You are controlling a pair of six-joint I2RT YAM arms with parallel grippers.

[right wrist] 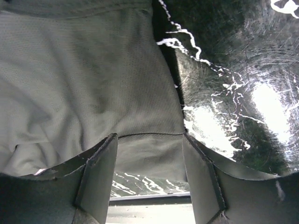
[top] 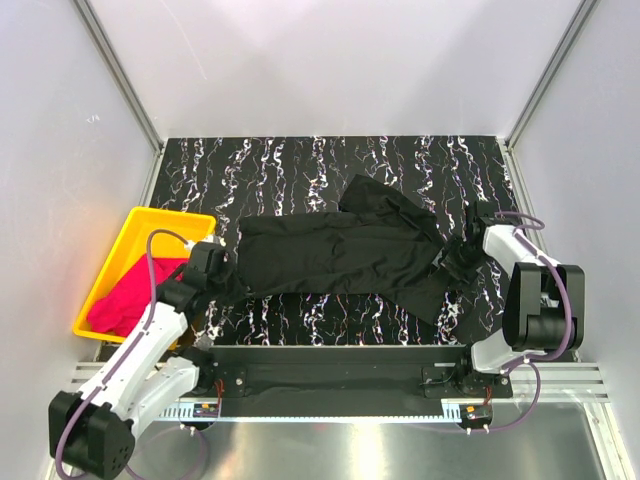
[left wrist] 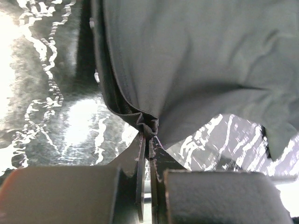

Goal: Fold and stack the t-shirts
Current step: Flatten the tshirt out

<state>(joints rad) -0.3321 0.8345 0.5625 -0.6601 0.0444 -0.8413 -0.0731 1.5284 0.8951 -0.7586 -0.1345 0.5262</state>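
The black t-shirt lies spread over the middle of the table. Its long side runs from left to right, it is wrinkled, and one part sticks out toward the far right. The left gripper is closed tightly on a bunched fold at the left edge of this shirt, and its two fingers meet with only cloth between them. The right gripper is at the right end of the shirt with its fingers well apart. The cloth edge lies in the gap between them, but they do not press it.

A wide band of bare table is behind the shirt, and a narrower band is in front of it. The yellow tray stands at the left edge of the table, just beside the left gripper. The pink t-shirt lies crumpled in the near end of the tray.

The table top is glossy black with white veins and reflects the lamps. Plain white walls close the far side and both other sides.
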